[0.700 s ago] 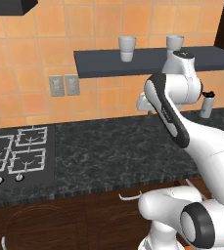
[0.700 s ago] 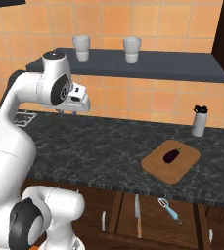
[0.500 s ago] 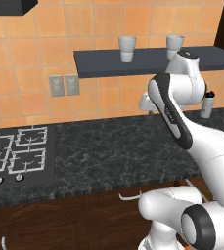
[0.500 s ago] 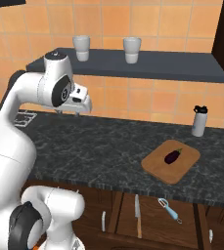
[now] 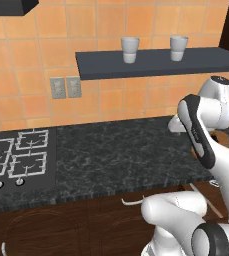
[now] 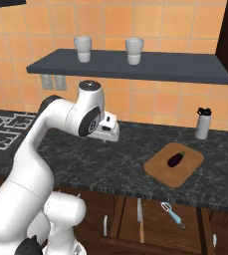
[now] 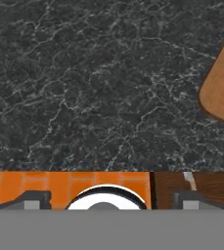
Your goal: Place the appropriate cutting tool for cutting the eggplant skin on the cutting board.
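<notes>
On cutting board (image 6: 184,171), eggplant (image 6: 174,159), seemingly centred.

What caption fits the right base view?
Eggplant on cutting board; peeler and knife hang below counter.

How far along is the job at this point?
Nothing is done yet. The eggplant lies on the cutting board, with no tool beside it. The gripper hovers over the counter, holding nothing visible. The peeler and knife lie in the open drawer below.
</notes>
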Controlling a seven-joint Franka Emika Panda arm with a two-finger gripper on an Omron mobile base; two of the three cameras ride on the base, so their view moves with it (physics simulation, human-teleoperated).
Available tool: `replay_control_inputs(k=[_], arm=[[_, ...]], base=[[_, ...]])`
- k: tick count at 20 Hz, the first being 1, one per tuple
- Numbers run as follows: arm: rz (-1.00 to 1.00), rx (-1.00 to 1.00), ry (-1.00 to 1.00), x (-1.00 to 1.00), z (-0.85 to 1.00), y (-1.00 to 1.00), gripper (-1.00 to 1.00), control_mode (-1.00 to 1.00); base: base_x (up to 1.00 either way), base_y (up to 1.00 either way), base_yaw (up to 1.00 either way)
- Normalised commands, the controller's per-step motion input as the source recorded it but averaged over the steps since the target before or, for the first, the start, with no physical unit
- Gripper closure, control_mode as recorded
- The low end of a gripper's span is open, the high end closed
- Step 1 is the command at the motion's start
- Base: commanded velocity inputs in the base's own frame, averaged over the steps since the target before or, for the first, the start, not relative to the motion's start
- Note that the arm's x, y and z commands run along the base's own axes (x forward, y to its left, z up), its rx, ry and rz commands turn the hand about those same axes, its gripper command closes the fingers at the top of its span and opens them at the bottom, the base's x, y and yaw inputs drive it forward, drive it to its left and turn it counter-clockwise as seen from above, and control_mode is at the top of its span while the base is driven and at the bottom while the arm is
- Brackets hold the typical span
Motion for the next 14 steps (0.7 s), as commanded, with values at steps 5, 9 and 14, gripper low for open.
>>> replay_control_inputs(k=[5, 9, 14], arm=[[0.0, -0.1, 0.2, 0.17, -0.53, -0.69, -1.0, -1.0], [0.0, -0.01, 0.32, -0.06, -0.51, -0.74, -1.0, -1.0], [0.0, 0.01, 0.18, -0.44, -0.37, -0.63, -1.0, -1.0]], base=[[0.0, 0.0, 0.0], [0.0, 0.0, 0.0], [0.0, 0.0, 0.0]])
